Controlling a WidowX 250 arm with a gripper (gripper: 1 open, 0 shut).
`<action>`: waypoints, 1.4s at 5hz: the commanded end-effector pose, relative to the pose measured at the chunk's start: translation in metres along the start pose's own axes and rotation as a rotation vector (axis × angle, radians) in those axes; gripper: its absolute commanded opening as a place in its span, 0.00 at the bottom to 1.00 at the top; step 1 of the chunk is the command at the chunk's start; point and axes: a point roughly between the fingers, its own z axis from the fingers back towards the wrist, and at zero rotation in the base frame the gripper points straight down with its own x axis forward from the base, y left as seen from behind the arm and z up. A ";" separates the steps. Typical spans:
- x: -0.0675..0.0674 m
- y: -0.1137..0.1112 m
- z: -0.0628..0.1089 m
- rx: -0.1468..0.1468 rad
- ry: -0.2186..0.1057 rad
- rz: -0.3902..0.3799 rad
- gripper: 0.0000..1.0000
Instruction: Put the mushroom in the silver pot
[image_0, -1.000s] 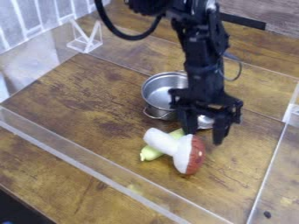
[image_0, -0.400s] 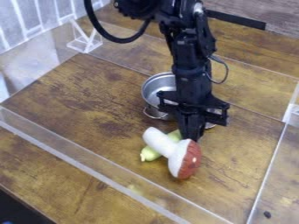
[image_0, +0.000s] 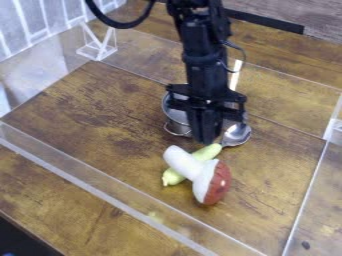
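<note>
Camera view: jaws (image_0: 207, 138) carried low over the table, with the pot (image_0: 174, 103) just behind them and partly masked by the arm. Whether they are parted or pressed together cannot be told; no grip on anything is made out. The mushroom (image_0: 215, 184) is seen on the near side of the jaws, outside the pot, lying across the vegetable (image_0: 173, 177). Its stem is probably propped by that vegetable, which may leave it apt to roll if nudged. A spoon (image_0: 238, 133) is seen just to the picture-right of the jaws. The low position is judged to suit a pick-up, though a shift toward the near side would be needed first. Pot and mushroom being so close, only a short carry should be required.

Surface: brown wood (image_0: 80, 125), crossed by pale strips. Beyond the jaws, far to picture-left, a white wire-like frame (image_0: 98, 43) is noted.
</note>
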 end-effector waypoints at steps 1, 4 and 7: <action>0.006 0.016 0.038 -0.011 -0.117 0.044 0.00; 0.004 -0.002 0.034 -0.011 -0.101 0.017 0.00; 0.038 -0.008 -0.006 -0.024 -0.072 0.009 1.00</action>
